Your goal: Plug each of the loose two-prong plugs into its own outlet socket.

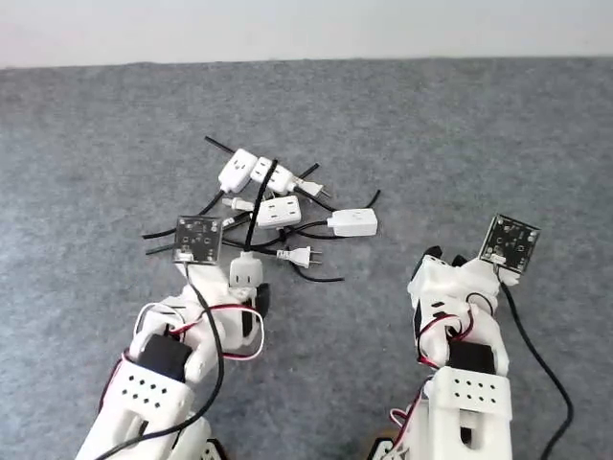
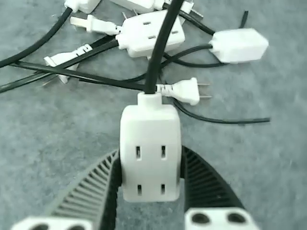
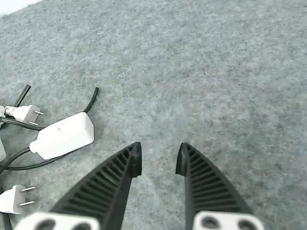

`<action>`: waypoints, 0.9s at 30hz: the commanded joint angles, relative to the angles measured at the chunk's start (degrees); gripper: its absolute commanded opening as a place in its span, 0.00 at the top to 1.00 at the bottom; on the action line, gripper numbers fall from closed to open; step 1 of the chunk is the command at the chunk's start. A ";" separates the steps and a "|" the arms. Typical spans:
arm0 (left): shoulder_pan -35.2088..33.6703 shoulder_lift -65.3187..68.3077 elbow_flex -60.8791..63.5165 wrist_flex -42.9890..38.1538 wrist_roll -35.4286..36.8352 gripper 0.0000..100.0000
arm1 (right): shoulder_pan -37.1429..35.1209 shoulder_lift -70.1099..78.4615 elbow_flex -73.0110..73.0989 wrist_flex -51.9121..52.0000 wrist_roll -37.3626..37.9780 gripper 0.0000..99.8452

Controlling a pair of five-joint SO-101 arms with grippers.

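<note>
Your left gripper [image 2: 149,160] pinches a white outlet block [image 2: 150,139] by its sides, its black cord [image 2: 160,48] running away over the other leads. A loose two-prong plug [image 2: 184,91] lies on the grey bench [image 2: 57,143] just beyond that block. Your right gripper [image 3: 158,160] stands spread over bare bench, with a second outlet block [image 3: 63,135] lying near it.

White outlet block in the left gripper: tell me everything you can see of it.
The white plastic outlet block is a smooth rounded rectangular box. Its upper face shows two pairs of slots, both empty. A black cord leaves its far end and runs over the pile of other cords. The left gripper is shut on its long sides, black ribbed fingers touching both. It is held clear of the grey carpet.
</note>
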 commanded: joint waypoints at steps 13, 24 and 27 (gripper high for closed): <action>-8.35 30.33 -9.89 -0.97 2.90 0.99 | -4.18 -1.19 0.09 -1.19 4.75 0.86; -8.53 34.55 -13.23 -1.41 -4.92 0.95 | -5.23 -1.19 0.18 -1.10 6.86 0.86; -8.53 34.55 -13.23 -1.05 -2.37 0.84 | -6.55 -1.19 0.26 -1.01 8.26 0.86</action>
